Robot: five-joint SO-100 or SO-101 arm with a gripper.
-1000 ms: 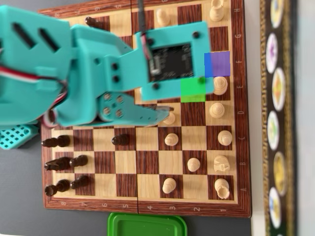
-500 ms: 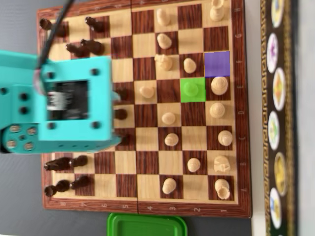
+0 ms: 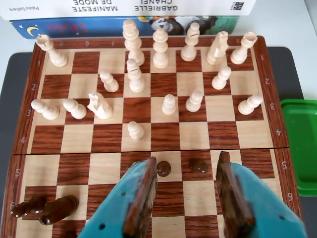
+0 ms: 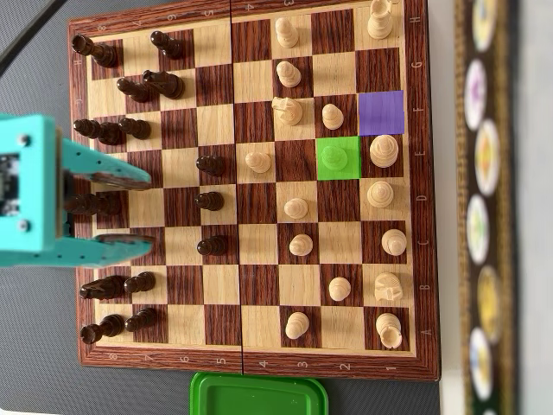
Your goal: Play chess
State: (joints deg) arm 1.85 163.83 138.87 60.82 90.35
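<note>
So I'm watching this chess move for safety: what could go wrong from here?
The open gripper hangs low over the dark side, with a dark piece lying between its fingers; moving off could drag or tip it. The white pieces stand crowded, so reaching the green-marked bishop risks knocking neighbours like the piece beside it.

A dark grey mat (image 4: 34, 363) covers the table surface, showing along the left and bottom edges of the overhead view. On the right of that view, the surface turns pale, almost white (image 4: 536, 207). A long dark strip printed with round, colourful medallions (image 4: 486, 207) lies there, blurred, possibly a box or book cover. A green plastic lid or tray (image 4: 258, 396) sits at the bottom edge. In the wrist view, two stacked books (image 3: 129, 12) lie at the top, one with a white spine, one blue. Light is bright and even, casting soft shadows.
</note>
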